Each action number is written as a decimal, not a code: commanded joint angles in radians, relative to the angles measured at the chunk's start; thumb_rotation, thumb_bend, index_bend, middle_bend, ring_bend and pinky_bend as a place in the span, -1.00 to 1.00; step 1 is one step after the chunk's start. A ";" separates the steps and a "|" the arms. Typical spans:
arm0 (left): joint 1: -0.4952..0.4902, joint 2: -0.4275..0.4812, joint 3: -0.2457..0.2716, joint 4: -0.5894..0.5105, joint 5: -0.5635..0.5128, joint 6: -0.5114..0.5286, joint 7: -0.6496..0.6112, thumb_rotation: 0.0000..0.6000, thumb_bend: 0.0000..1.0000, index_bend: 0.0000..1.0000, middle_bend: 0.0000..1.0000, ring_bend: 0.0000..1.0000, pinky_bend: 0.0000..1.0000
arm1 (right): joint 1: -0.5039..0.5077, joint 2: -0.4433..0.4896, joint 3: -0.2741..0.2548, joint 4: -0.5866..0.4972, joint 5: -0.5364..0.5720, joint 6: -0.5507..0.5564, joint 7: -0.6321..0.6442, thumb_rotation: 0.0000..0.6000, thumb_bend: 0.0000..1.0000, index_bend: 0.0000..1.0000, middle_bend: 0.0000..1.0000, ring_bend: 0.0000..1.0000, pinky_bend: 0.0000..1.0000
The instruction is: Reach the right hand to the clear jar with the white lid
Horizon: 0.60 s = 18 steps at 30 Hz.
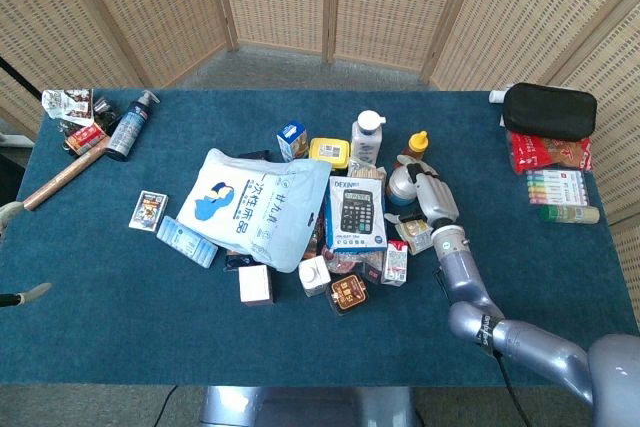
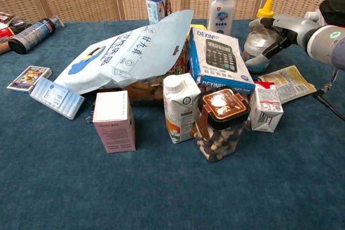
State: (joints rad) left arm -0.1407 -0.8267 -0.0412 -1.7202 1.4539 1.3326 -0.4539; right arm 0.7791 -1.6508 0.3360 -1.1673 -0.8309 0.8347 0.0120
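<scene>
Blue-and-white bag [image 2: 129,44]: far left of your right robot hand, draped over the pile on the counter [image 2: 54,187].
Calculator box [image 2: 219,57]: just left of the robot hand, tilted, its right edge close to the jar; a sideways nudge could tip it onto the cartons below.
Clear jar with the white lid [image 2: 257,52]: under and between the fingers, beside the yellow-capped bottle [image 2: 264,10], behind the calculator box.
Right robot hand [image 2: 277,33]: fingers curled round the jar, seemingly touching; you cannot call it a firm clamp from either view.
Risk: press harder and you may shove the jar into the bottle or box.
Left robot hand [image 1: 12,297]: far left edge, mostly cropped; state unreadable.
</scene>
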 commanded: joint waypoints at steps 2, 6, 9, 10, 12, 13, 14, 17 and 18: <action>0.000 0.000 0.000 0.001 -0.002 -0.002 -0.001 1.00 -1.00 -1.00 -1.00 -1.00 -1.00 | 0.002 -0.047 0.005 0.057 -0.040 0.044 0.015 1.00 -1.00 -1.00 -0.97 -0.99 -0.93; 0.000 0.001 0.000 0.002 -0.001 -0.001 -0.001 1.00 -1.00 -1.00 -1.00 -1.00 -1.00 | -0.004 -0.093 0.008 0.124 -0.083 0.090 0.041 1.00 -1.00 -0.79 -0.25 -0.34 -0.05; 0.001 0.000 -0.001 0.002 0.000 0.000 -0.001 1.00 -1.00 -1.00 -1.00 -1.00 -1.00 | -0.014 -0.115 0.009 0.159 -0.105 0.116 0.055 1.00 -1.00 -0.30 0.36 0.24 0.45; 0.001 0.000 0.000 0.001 0.001 0.000 0.000 1.00 -1.00 -1.00 -1.00 -1.00 -1.00 | -0.020 -0.117 0.008 0.164 -0.111 0.119 0.061 1.00 -1.00 -0.19 0.46 0.34 0.54; 0.000 0.000 0.001 0.000 0.005 0.000 0.002 1.00 -1.00 -1.00 -1.00 -1.00 -1.00 | -0.030 -0.117 0.008 0.166 -0.123 0.129 0.070 1.00 -1.00 -0.07 0.57 0.45 0.64; 0.000 0.000 0.001 0.000 0.007 0.000 0.002 1.00 -1.00 -1.00 -1.00 -1.00 -1.00 | -0.035 -0.115 0.008 0.165 -0.129 0.133 0.072 1.00 -1.00 -0.04 0.60 0.47 0.67; 0.000 0.000 0.002 -0.001 0.008 0.000 0.004 1.00 -1.00 -1.00 -1.00 -1.00 -1.00 | -0.039 -0.111 0.008 0.161 -0.134 0.138 0.073 1.00 -1.00 -0.02 0.60 0.48 0.67; -0.001 0.000 0.003 -0.003 0.011 0.001 0.005 1.00 -1.00 -1.00 -1.00 -1.00 -1.00 | -0.058 -0.086 0.015 0.124 -0.151 0.165 0.079 1.00 -1.00 -0.01 0.62 0.49 0.67; -0.001 0.000 0.003 -0.003 0.012 0.001 0.005 1.00 -1.00 -1.00 -1.00 -1.00 -1.00 | -0.068 -0.069 0.019 0.098 -0.158 0.180 0.076 1.00 -1.00 0.00 0.63 0.50 0.68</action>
State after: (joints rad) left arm -0.1412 -0.8270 -0.0383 -1.7236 1.4661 1.3335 -0.4490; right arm 0.7269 -1.7427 0.3485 -1.0363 -0.9763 0.9922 0.0880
